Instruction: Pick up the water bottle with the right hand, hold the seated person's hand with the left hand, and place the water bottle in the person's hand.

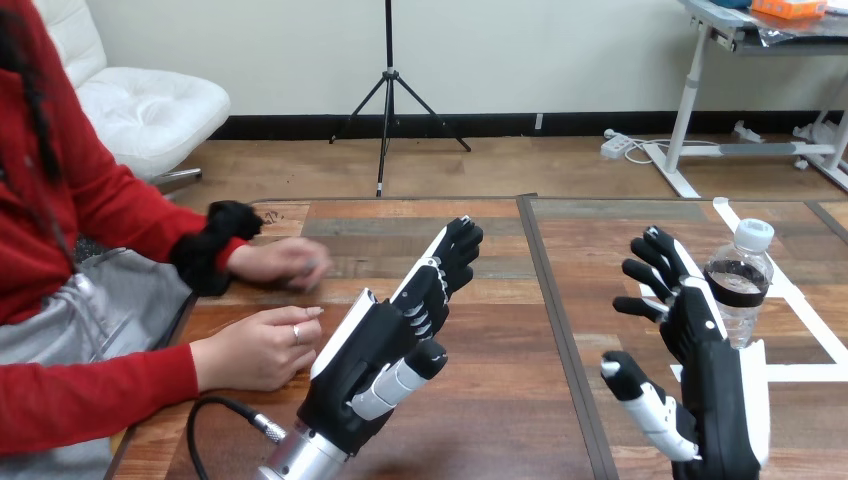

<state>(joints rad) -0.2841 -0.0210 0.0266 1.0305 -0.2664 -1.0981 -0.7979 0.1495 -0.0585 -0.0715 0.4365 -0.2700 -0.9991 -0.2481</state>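
The left hand [372,345] hangs over the table [500,400] left of centre, flat and open, its straight fingers pointing to about 1 o'clock and its thumb tucked out low on the 4 o'clock side. It holds nothing. At its 9 o'clock, just beside it but apart, the person's near hand [255,348] rests on the wood with loosely curled fingers. The person's far hand [280,262] sits further off at the left hand's 10 o'clock, also low over the table and blurred, so I cannot tell what it touches.

The right hand [705,350] is up over the right half of the table, across the dark seam [556,320] that runs from 12 to 6 o'clock. It too is open and empty: fingers spread and reaching toward 11 o'clock, thumb held wide toward 9 o'clock.

The bottle [745,270] stands upright at this hand's 1 o'clock, just beside the fingers, cap on and part full. The back of the hand crosses its lower edge, and I cannot tell whether they touch. No finger curls round it. It stands by strips of white tape [810,372] on the table.
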